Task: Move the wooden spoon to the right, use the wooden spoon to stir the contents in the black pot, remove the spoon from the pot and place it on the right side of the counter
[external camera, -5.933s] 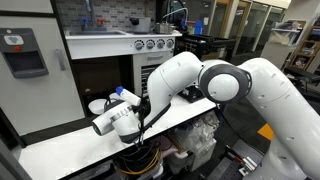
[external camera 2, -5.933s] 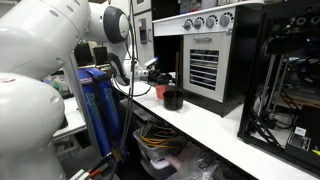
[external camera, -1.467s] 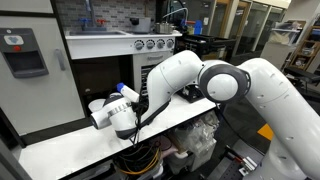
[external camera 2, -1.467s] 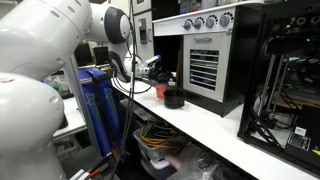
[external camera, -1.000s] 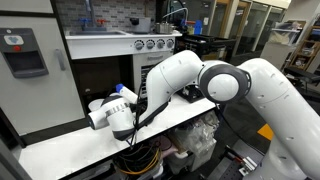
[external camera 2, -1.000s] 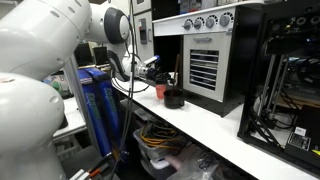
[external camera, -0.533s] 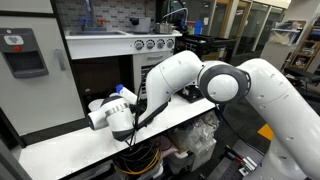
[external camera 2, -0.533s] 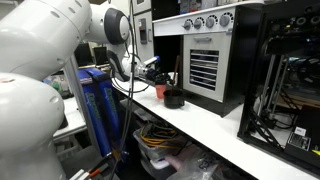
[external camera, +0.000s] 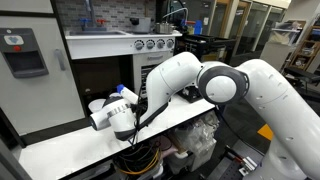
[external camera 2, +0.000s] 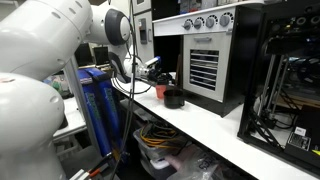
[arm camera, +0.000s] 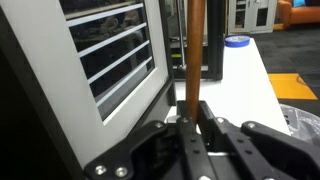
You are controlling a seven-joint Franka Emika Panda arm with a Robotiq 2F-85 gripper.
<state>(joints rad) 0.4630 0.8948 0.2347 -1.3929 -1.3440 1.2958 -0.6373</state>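
Louvred appliance front [arm camera: 110, 60] close beside gripper [arm camera: 195, 125]: blocked there. Black pot [external camera 2: 173, 98] and red cup [external camera 2: 159, 91] just below. Counter [external camera 2: 215, 125] beyond pot open.

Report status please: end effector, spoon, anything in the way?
End effector shut on wooden spoon. Black pot stands on counter. Red cup close beside pot.

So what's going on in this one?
The arm's gripper is shut on the handle of the wooden spoon, as the wrist view shows. In an exterior view it hangs close to the black pot, which stands on the white counter beside a small red cup. Whether the spoon's bowl is inside the pot is hard to tell.
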